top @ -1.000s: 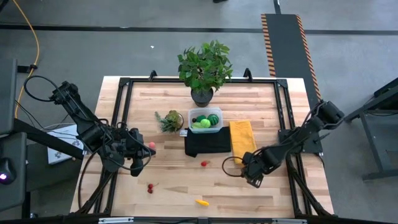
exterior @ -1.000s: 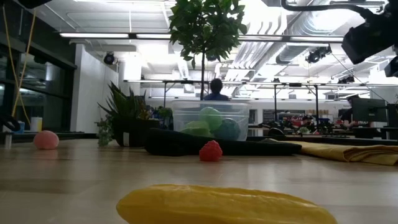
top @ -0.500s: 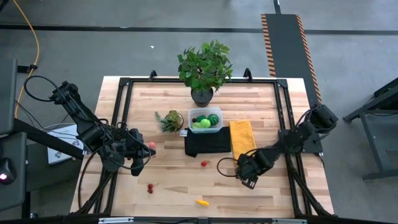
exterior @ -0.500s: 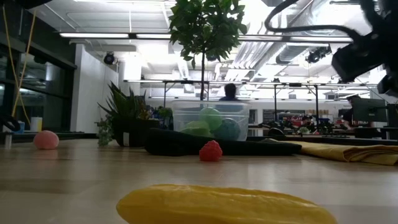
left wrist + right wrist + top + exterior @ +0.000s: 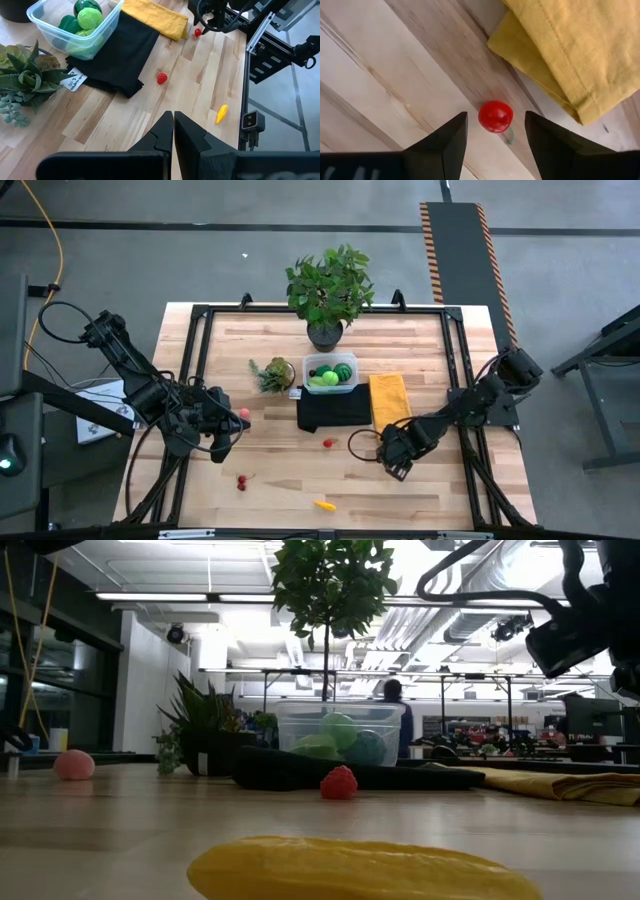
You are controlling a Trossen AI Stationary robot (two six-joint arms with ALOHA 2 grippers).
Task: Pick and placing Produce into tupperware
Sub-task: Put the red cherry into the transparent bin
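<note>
Right gripper hangs over a red cherry by the yellow cloth, fingers apart, not touching it. Left gripper waits on the left, fingers together. Plastic box sits far-centre on the black cloth. White tag beside it, writing unreadable.

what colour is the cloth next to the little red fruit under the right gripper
Yellow cloth, lying beside the red fruit; the right wrist view shows it best.

Robot body: two dark jointed arms

Left arm and right arm: matte black segmented links, looping black cables; flat, angular black fingers, wedge-shaped with blunt tips.
</note>
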